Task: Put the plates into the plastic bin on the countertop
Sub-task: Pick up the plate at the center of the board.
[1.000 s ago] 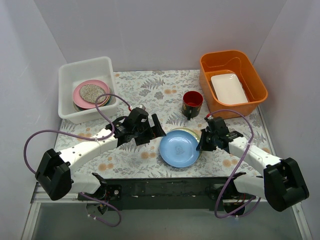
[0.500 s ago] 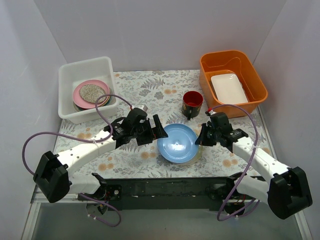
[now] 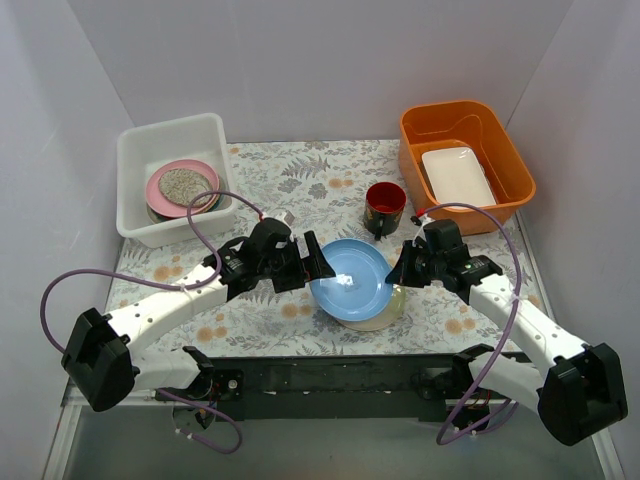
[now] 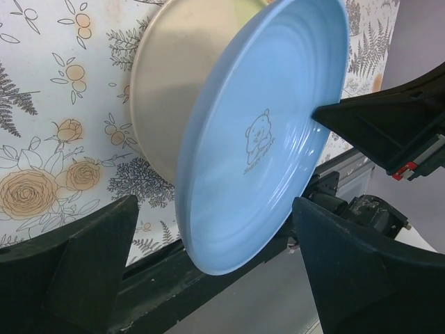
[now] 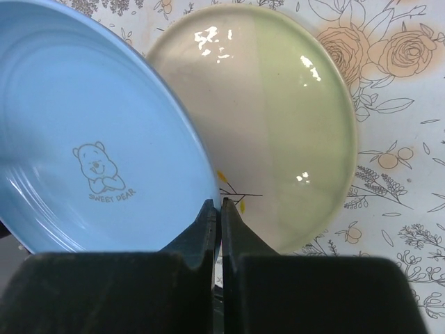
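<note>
1. While the right gripper pinches only the very rim of the light blue plate, tilted up off the pale yellow-green plate lying on the countertop, that thin hold could slip and drop it onto the one below.
2. Opposite, the left gripper stands wide with the plate's other edge between its fingers; closing off-centre might knock it loose.
3. Well apart at far left, the plastic bin holds a stack of plates; a tilted arrival could clip its rim.

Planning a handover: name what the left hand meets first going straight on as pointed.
The light blue plate, held tilted by the right hand; it looks close ahead between the left hand's open fingers.
</note>
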Robot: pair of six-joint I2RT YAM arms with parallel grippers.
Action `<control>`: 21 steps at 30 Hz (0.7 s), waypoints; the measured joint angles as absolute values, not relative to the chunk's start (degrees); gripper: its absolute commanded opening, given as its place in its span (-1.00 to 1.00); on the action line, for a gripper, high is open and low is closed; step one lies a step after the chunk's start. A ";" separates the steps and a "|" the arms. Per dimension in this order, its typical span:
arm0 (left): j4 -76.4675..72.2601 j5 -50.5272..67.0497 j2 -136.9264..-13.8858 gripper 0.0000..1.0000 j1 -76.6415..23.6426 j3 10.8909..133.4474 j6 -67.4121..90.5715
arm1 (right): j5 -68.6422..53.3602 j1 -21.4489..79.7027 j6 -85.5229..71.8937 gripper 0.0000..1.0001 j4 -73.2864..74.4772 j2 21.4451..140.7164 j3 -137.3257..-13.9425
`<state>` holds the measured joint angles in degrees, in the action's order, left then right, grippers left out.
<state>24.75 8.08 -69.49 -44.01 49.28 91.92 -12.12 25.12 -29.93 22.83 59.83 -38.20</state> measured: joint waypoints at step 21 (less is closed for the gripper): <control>20.03 10.09 -70.81 -1.00 -46.52 47.18 94.48 | -14.90 24.60 -30.28 -0.97 24.23 56.60 -38.13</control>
<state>20.03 10.09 -70.81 -46.52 47.18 94.48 -14.90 24.60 -30.28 24.23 56.60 -38.13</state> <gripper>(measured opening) 0.157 0.037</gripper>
